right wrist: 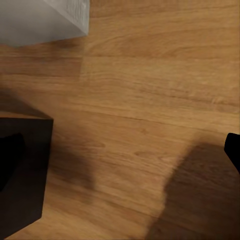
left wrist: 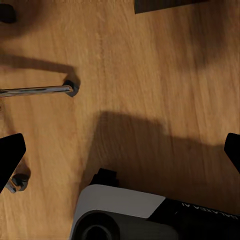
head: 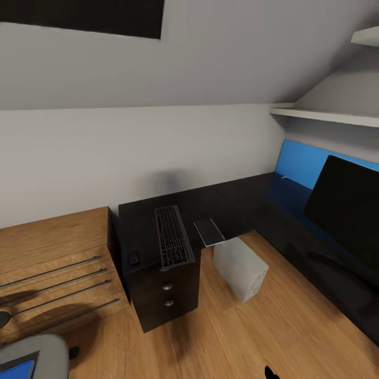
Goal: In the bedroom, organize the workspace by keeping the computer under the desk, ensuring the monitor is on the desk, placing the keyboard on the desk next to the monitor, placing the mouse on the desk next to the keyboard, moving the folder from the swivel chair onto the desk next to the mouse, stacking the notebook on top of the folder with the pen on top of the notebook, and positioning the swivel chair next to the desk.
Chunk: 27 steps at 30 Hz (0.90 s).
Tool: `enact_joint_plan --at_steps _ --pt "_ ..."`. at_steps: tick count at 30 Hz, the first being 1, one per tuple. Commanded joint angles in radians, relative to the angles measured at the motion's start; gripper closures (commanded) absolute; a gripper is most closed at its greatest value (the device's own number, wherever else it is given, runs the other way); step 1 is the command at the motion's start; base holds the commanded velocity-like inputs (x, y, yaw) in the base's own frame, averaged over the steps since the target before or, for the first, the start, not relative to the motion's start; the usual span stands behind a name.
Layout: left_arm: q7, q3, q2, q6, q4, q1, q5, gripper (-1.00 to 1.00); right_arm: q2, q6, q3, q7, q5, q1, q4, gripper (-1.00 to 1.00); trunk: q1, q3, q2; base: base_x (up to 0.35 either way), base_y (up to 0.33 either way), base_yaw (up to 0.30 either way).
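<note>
- One blue folder (head: 16,368) lies on the grey swivel chair (head: 39,350), at the near left corner.
- Approach it squarely before reaching; I judge this the step in hand.
- Left gripper (left wrist: 122,155) and right gripper (right wrist: 120,150) hang spread open, empty, above the wooden floor (head: 252,337).
- On the black desk (head: 231,197): one keyboard (head: 172,236), one mouse (head: 133,258), one notebook (head: 209,231), one monitor (head: 350,202).
- One computer (head: 241,267) beneath it.

Bare desk (head: 239,197) top between notebook and monitor (head: 347,202)
</note>
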Motion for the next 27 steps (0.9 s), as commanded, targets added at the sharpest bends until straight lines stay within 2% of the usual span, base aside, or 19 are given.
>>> enact_joint_plan --at_steps 1,27 --pt "0.009 -0.005 0.001 0.004 -0.003 0.000 0.008 -1.00 0.001 0.000 0.007 0.006 -0.011 -0.001 0.002 -1.00 -0.004 0.002 0.007 0.000 0.000 0.000" --pt "0.009 -0.010 -0.001 0.004 0.023 0.000 0.008 -1.00 0.001 0.000 0.007 0.006 -0.011 -0.001 0.002 -1.00 -0.104 0.084 0.189 0.000 0.000 0.000"
